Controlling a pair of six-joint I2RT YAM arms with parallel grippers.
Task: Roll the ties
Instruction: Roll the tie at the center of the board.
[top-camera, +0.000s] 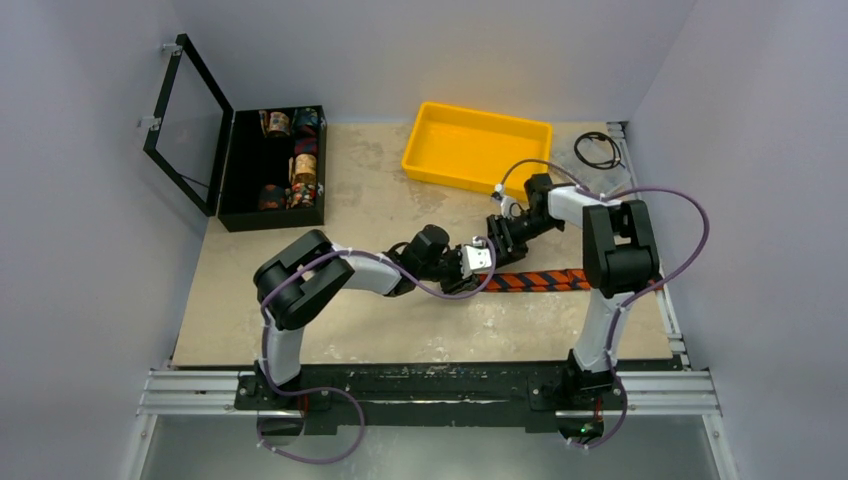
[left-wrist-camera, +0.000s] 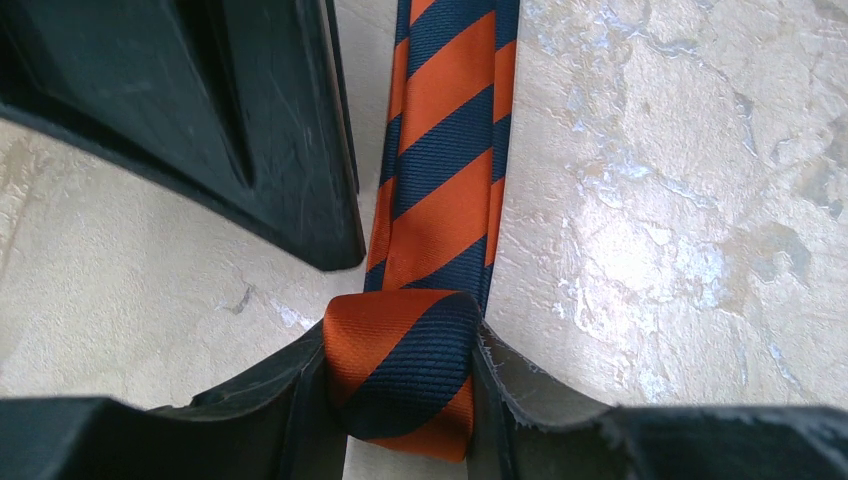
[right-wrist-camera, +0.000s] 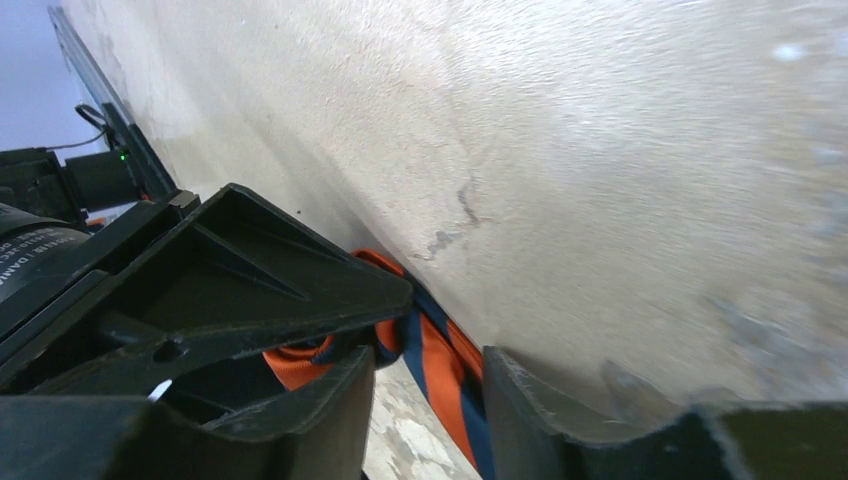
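Note:
The tie (top-camera: 540, 280) has diagonal orange and navy stripes and lies flat on the table, running right from my two grippers. Its left end is wound into a small roll (left-wrist-camera: 405, 370). My left gripper (top-camera: 478, 262) is shut on that roll, one finger on each side, as the left wrist view (left-wrist-camera: 405, 400) shows. The flat strip (left-wrist-camera: 445, 150) runs away from the roll. My right gripper (top-camera: 500, 235) is open right beside it. In the right wrist view (right-wrist-camera: 430, 420) its fingers stand apart with the tie (right-wrist-camera: 440, 370) passing between them. One right finger (left-wrist-camera: 250, 120) rests beside the strip.
A yellow bin (top-camera: 478, 147) stands at the back centre. An open black case (top-camera: 225, 190) with several patterned fabric rolls sits at the back left. A coiled black cable (top-camera: 597, 150) lies at the back right. The table is a mottled beige board.

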